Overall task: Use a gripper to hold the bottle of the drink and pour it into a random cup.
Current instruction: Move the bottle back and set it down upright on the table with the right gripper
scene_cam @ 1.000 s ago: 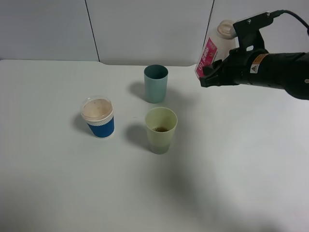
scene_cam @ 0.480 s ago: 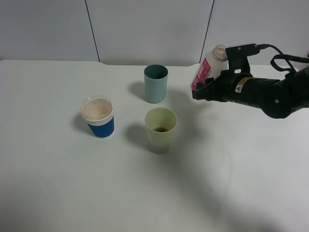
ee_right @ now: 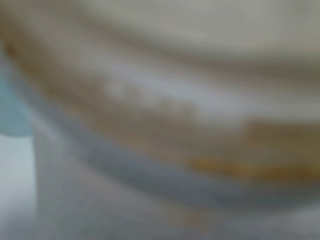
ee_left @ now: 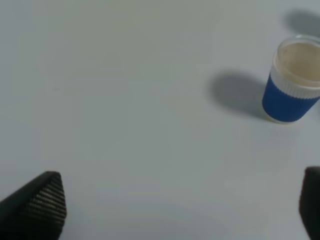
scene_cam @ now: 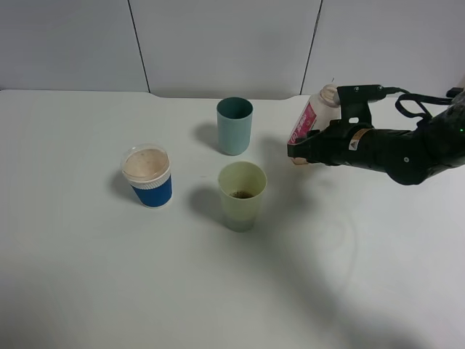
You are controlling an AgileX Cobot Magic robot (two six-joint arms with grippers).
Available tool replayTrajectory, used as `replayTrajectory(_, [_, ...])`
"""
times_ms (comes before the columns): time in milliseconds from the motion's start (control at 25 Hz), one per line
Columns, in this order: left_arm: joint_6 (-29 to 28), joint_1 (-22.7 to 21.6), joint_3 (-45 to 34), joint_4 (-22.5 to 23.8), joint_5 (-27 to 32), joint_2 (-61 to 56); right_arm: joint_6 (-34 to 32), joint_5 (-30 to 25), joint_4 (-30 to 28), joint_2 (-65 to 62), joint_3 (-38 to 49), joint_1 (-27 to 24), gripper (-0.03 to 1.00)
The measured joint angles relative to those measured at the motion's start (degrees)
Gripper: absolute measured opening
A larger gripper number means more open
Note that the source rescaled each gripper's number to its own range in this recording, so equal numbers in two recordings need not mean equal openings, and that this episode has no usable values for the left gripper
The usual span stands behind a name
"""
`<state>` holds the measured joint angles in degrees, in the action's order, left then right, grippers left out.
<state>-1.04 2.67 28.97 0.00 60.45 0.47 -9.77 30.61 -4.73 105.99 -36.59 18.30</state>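
My right gripper is shut on the clear bottle with the pink-red label. It holds the bottle tilted, neck up and to the right, low over the table's back right. The right wrist view is filled by a blurred close-up of the bottle with brown-orange streaks. The pale yellow-green cup stands upright left of and nearer than the bottle, apart from it. A little brown drink lies at its bottom. My left gripper is open and empty over bare table; it is out of the exterior view.
A teal tumbler stands behind the yellow-green cup, left of the bottle. A blue paper cup with a white rim stands to the left and also shows in the left wrist view. A wall runs along the table's far edge.
My right arm has come down and a little to the left with the bottle, from high above the table to just over it. The cups have not moved.
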Motion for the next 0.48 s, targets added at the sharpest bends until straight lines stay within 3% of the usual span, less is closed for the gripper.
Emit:
replayTrajectory(160, [0.0,0.0,0.0,0.0,0.0,0.0,0.0,-3.24,1.46,0.0,0.0,0.0,0.0])
replayTrajectory(480, [0.0,0.0,0.0,0.0,0.0,0.0,0.0,-4.55,1.46,0.0,0.0,0.0,0.0])
